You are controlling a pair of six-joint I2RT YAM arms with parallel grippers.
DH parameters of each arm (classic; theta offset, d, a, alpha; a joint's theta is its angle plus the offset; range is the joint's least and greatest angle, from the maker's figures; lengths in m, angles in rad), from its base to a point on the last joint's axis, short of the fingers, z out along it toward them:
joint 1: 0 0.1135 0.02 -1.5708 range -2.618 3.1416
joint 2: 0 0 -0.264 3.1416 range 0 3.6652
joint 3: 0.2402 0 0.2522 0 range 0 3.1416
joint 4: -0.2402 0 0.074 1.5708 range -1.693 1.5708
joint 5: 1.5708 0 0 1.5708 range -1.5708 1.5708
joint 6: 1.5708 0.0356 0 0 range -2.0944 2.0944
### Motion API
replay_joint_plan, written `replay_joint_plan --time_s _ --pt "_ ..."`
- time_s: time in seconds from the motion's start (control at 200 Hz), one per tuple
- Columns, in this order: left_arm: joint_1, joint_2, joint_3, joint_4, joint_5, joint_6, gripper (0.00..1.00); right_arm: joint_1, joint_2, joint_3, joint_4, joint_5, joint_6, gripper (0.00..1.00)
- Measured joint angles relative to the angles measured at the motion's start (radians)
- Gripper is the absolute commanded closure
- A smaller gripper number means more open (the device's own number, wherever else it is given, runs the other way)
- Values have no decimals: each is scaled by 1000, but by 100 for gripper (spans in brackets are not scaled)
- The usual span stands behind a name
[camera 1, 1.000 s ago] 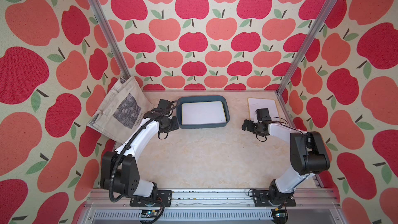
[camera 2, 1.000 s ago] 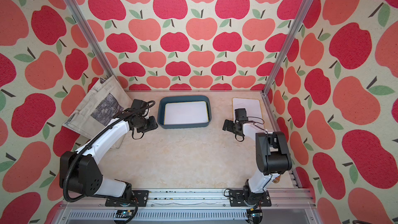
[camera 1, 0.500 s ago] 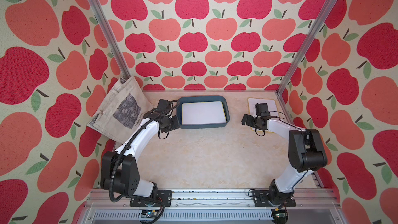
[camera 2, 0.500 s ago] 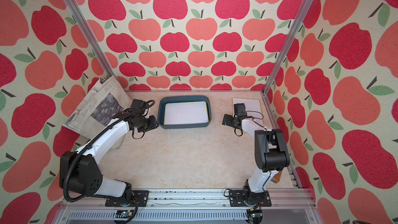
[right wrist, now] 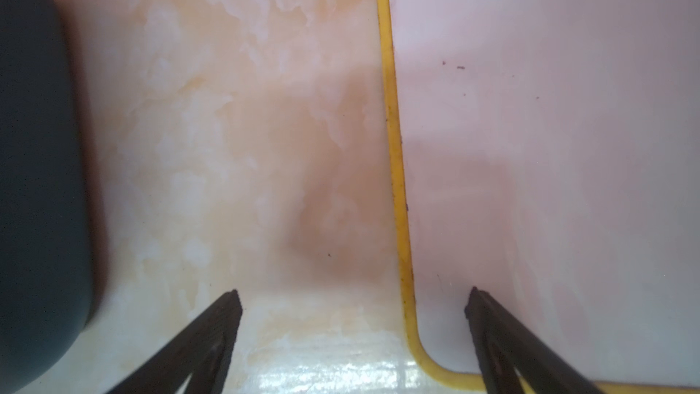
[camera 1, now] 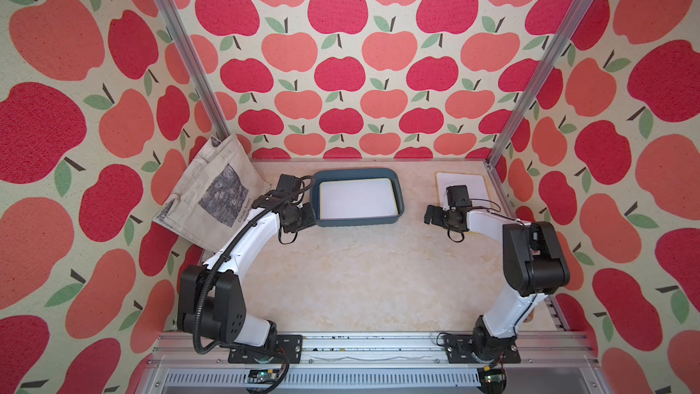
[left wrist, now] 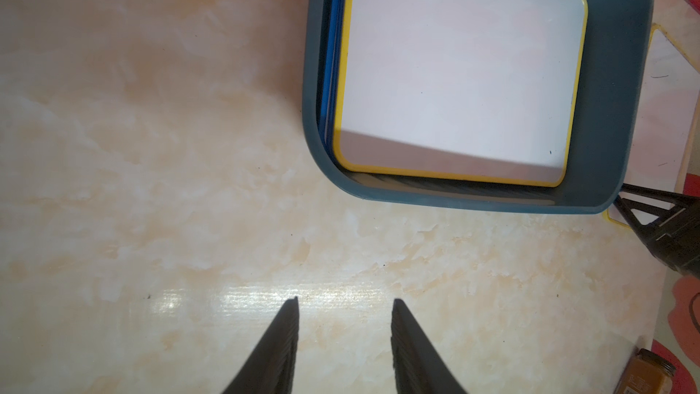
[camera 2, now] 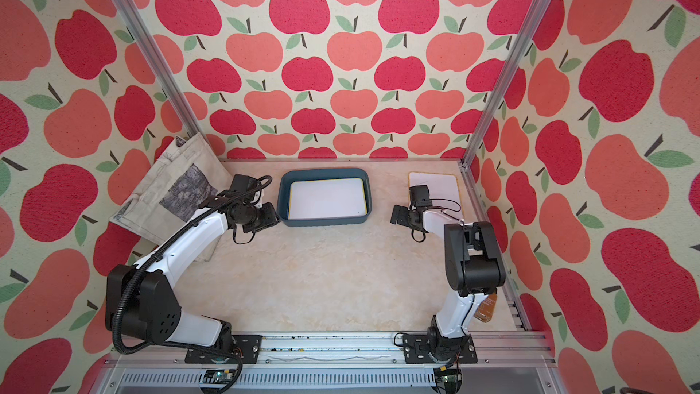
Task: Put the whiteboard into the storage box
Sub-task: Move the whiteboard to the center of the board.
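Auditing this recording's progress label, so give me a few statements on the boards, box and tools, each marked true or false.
1. A yellow-edged whiteboard lies inside the storage box. True.
2. The left tool grips a board. False: its jaws stand apart and empty over bare table.
3. The right tool is open, astride the yellow edge of a second whiteboard on the table. True.
4. The tote bag sits in the box. False: it leans at the left wall, outside it.

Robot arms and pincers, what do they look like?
The left arm and right arm have white links and black joint housings. A ribbed black cable hose runs along the left one. The left pincer and right pincer have black, tapered, ribbed fingers.
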Motion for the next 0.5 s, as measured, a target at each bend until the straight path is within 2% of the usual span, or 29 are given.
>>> replay_joint_plan --time_s 0.225,0.5 --pt "14 -19 -40 0 3 0 57 45 -44 -54 15 -16 26 3" --pt "45 -106 -106 4 29 -1 57 75 -81 -90 15 -81 47 3"
